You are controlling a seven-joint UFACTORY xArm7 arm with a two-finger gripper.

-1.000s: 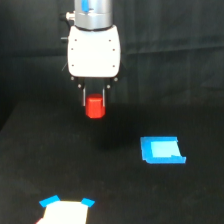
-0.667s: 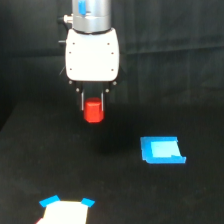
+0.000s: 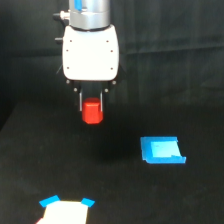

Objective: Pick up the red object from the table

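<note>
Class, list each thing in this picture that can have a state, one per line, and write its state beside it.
pincer: shut on the red object, hanging above the table.
red object: held between the fingers, upright, off the table.
blue piece: lying flat on the table, untouched, at the exterior view's right.
white piece with blue corners: lying at the bottom edge, partly cut off.

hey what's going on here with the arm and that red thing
A single robot arm is holding the red object between the fingers of its gripper, lifted clear of the black table. So the pick-up looks done, or nearly so. A flat blue piece lies on the table toward the exterior view's right, and a white piece with blue corners sits at the bottom edge; neither is being touched.
</note>
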